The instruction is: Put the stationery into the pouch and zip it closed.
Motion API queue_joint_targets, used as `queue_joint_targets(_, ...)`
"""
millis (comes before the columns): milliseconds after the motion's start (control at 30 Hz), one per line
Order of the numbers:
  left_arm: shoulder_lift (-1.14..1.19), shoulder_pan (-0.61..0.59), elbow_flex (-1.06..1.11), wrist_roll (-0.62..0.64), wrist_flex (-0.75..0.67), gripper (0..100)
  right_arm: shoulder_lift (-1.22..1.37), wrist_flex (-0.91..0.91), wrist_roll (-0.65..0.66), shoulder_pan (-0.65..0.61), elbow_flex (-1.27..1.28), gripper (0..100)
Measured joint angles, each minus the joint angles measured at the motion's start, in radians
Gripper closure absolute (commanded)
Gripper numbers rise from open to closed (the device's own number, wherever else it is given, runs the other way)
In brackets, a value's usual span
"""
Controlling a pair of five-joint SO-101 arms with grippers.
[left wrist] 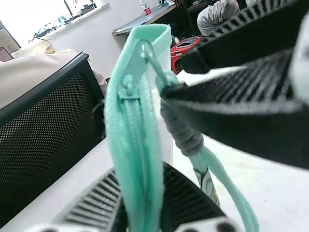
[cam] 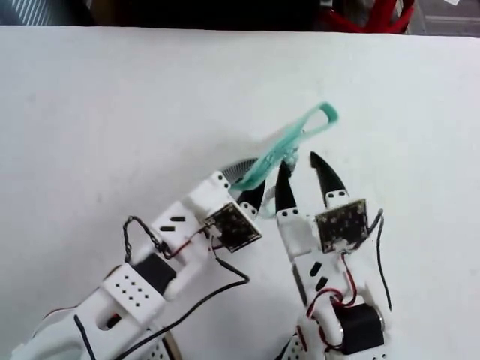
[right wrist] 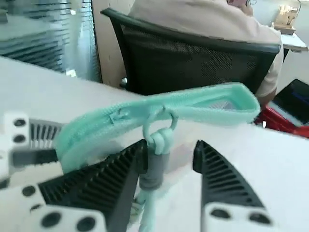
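Left gripper (cam: pixel 253 196) was clamped on the mint pouch (cam: pixel 291 142), holding it zipper edge up at centre frame of the high view over the table (cam: pixel 90 112), probably to brace it for zipping. Right gripper (right wrist: pixel 169 150) jaws were spread, straddling the zipper pull (right wrist: pixel 154 166), not yet pinching it. The pouch's contents were hidden. I couldn't tell how far the zip had run.

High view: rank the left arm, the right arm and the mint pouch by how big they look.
Largest to smallest: left arm, right arm, mint pouch. Both arms are cut off, so their order is unsure; the pouch is clearly smallest.
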Motion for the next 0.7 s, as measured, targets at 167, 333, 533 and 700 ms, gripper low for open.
queue_joint_targets(167,0.000,0.000,0.000,-0.002,0.000,98,-0.003,-0.018,0.072,-0.011,0.031,78.7)
queue_joint_targets(333,0.000,-0.002,0.000,-0.002,0.000,98,0.000,-0.083,0.081,-0.100,0.035,84.4)
queue_joint_targets(533,0.000,-0.005,0.000,-0.002,0.000,98,-0.002,-0.084,0.123,-0.109,0.041,90.6)
queue_joint_targets(700,0.000,-0.005,0.000,-0.002,0.000,98,-0.011,-0.081,0.152,-0.109,0.074,83.4)
